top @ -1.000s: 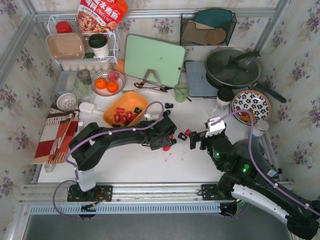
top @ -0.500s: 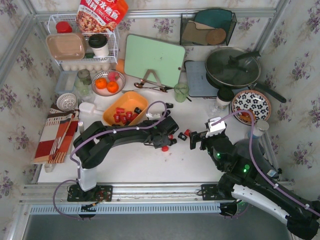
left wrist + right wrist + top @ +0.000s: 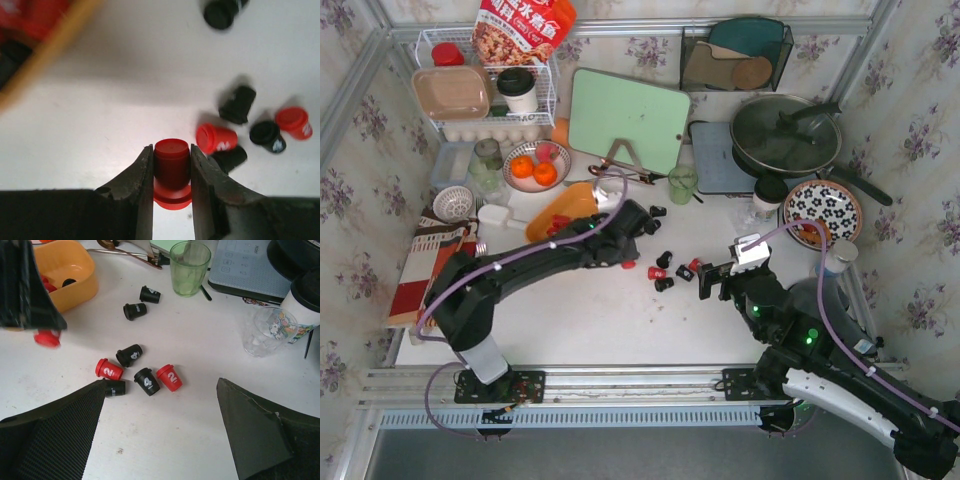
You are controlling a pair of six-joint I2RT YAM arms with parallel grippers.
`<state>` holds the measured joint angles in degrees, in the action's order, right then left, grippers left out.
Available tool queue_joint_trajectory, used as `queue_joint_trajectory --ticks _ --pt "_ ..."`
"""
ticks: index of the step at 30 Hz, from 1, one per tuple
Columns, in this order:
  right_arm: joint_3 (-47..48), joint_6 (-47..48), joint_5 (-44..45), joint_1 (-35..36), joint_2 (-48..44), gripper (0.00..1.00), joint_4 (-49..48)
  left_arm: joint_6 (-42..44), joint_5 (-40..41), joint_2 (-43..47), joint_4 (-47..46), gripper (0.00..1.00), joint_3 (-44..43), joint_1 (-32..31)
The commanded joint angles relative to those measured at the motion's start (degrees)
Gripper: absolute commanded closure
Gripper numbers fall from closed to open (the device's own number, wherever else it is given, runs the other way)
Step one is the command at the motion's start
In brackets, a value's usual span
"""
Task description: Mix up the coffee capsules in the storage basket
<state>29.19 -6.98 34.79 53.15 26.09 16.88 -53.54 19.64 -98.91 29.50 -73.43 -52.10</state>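
Counter (image 3: 610, 320): white; floral walls (image 3: 920, 150).
Left end effector (image 3: 171, 149): clamped on red capsule (image 3: 171, 161); shifted toward ten o'clock.
Right end effector (image 3: 159, 435): wide open, empty.

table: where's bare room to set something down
Bare: the near strip of table, in front of the loose capsules. Also between those capsules and the clear cup. Crowded: around the storage basket and along the back.

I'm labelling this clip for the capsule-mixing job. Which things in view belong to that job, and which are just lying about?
Job in hand: storage basket; red capsule held in the left gripper; loose red and black capsules.

Lying about: green cutting board; oranges; lidded pan; green glass; clear cup; flowered plate.
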Motion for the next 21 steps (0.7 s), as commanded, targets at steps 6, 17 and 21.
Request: queue_joint_trajectory --ticks 6,17,21 --pt "-0.26 -0.22 0.58 -0.01 0.42 0.00 -1.53 21.77 -2.03 4.08 -2.38 0.78 -2.22 19.26" --pt "-0.61 -0.22 0.99 0.03 1.20 0.00 -1.91 32.48 -4.27 -7.26 -5.71 0.72 -9.48 29.33" --pt "-0.60 -0.14 0.99 0.03 1.46 0.00 -1.95 34.15 -4.36 -9.61 -7.28 0.64 -10.23 30.30"
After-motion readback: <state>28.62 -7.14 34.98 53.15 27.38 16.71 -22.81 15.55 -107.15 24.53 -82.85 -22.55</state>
